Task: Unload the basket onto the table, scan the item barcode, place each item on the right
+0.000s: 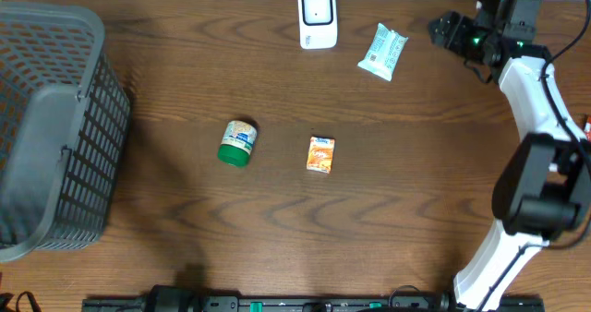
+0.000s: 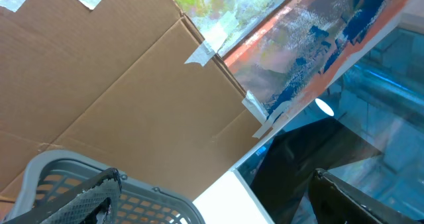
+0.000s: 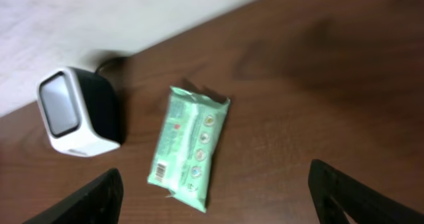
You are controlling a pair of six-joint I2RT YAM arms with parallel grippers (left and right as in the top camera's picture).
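Table (image 1: 416, 183) is dark wood grain, bare apart from a few items. In the overhead view the scanner (image 1: 317, 17) stands at the 12 o'clock edge, and a pale strip of wall or floor shows beyond that edge. The green packet (image 1: 383, 51) lies flat at 1 o'clock, just beside the scanner but not touching it. Your right hand (image 3: 215, 201) is at 2 o'clock, above the table near the packet. Its fingers are spread wide and hold nothing. In the right wrist view the packet lies on the wood between and beyond them.

A green-lidded jar (image 1: 237, 142) lies on its side just left of centre. A small orange carton (image 1: 320, 154) sits near it at centre, apart from the jar. The grey mesh basket (image 1: 55, 127) fills the 9 o'clock side.

Your left hand (image 2: 218, 201) is spread open and empty, aimed off the table. Its camera shows the basket rim, brown cardboard with tape strips, and a bright painted panel with an orange edge. The rest is blue and blurred.
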